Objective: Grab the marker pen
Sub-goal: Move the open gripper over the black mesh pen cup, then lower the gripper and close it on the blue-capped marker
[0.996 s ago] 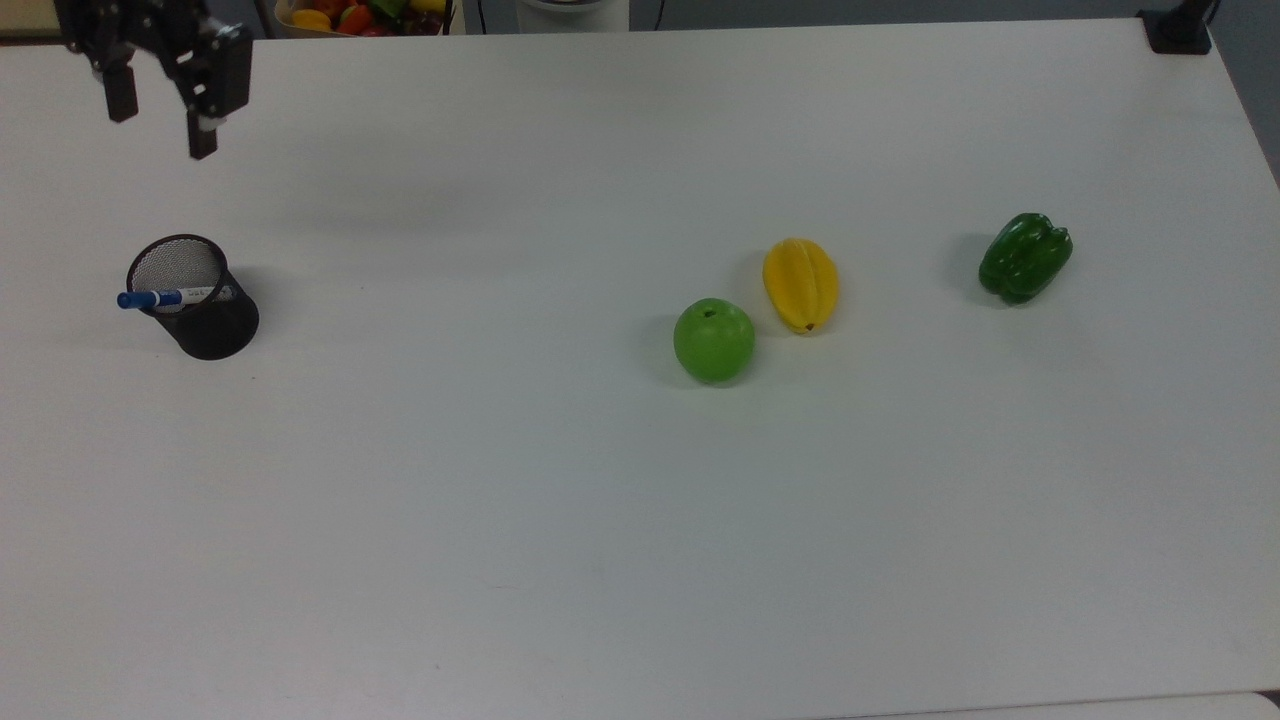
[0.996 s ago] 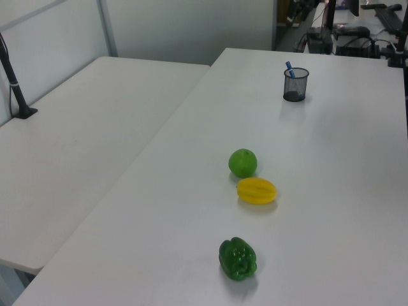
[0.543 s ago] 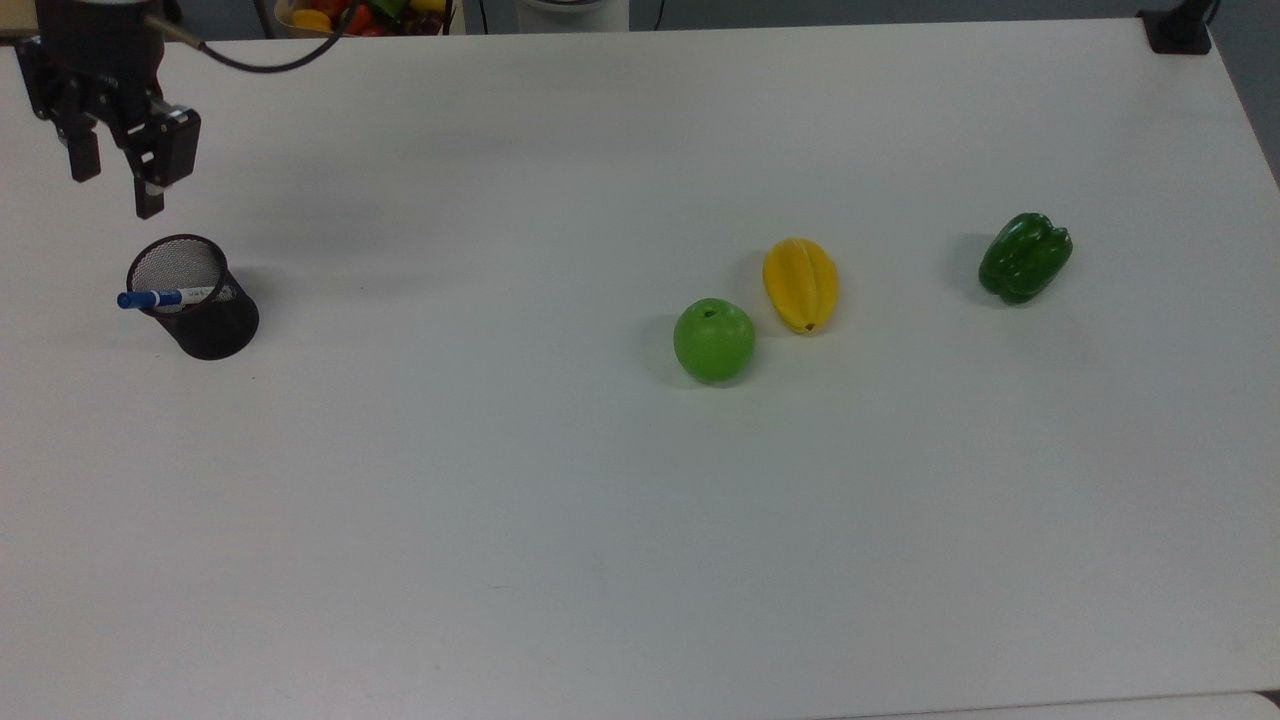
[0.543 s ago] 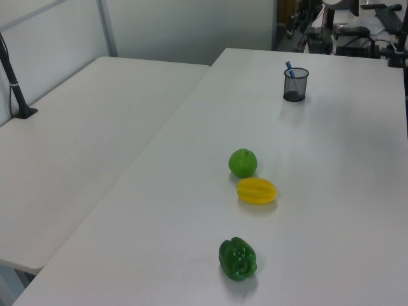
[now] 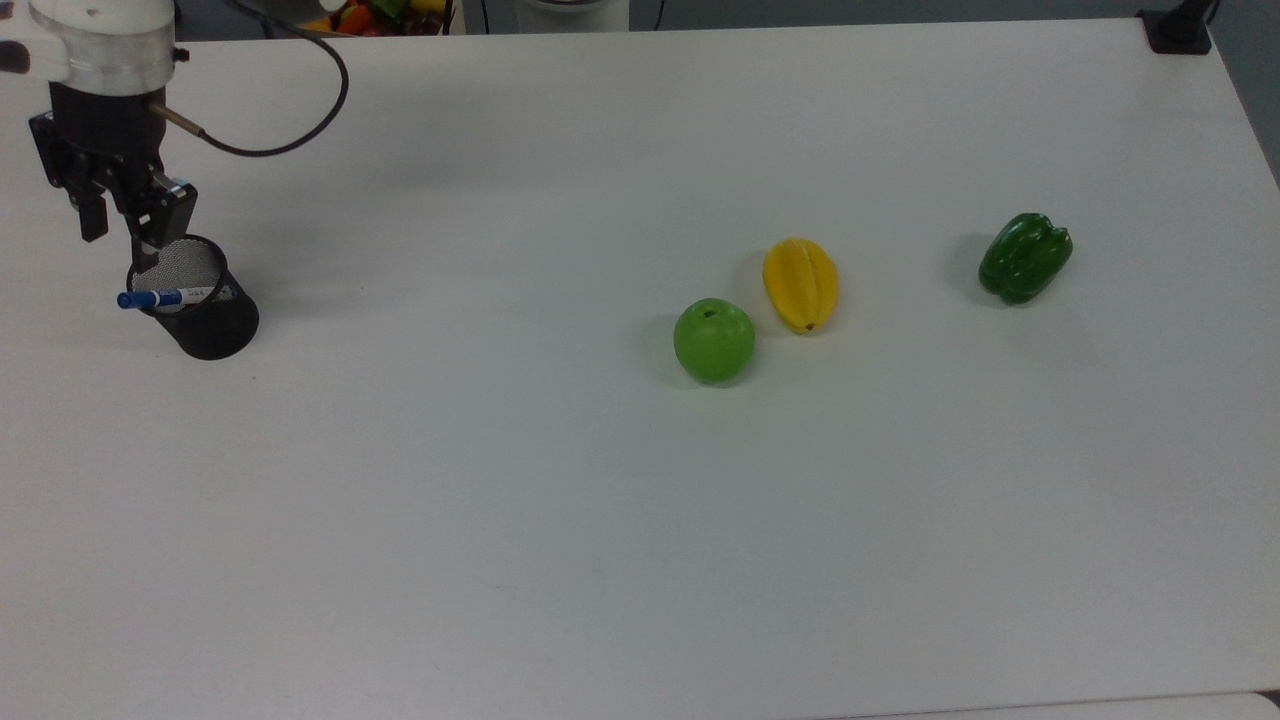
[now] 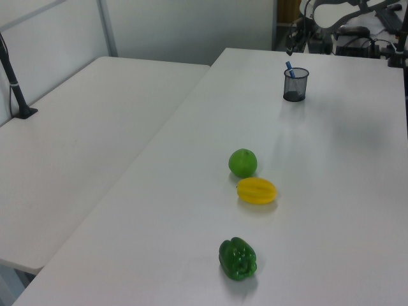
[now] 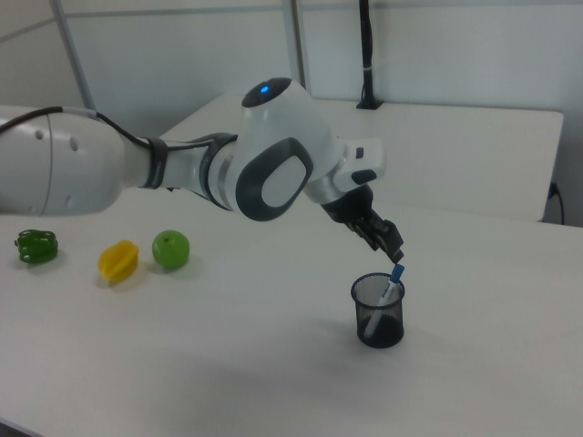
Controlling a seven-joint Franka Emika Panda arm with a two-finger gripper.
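While tilted down | gripper (image 5: 122, 230) open | above marker pen (image 5: 165, 297)

The marker pen (image 5: 165, 297) stands tilted in the mesh cup (image 5: 203, 310), its upper end leaning out over the rim toward the top view's left. The cup sits on the table (image 5: 640, 520) near the top view's left edge. The gripper (image 5: 120, 235) hangs just above the cup's rim. Well apart, toward the top view's right, lie the apple (image 5: 714, 340), the star fruit (image 5: 800, 284) just beside it, and the pepper (image 5: 1024, 257) farther right.
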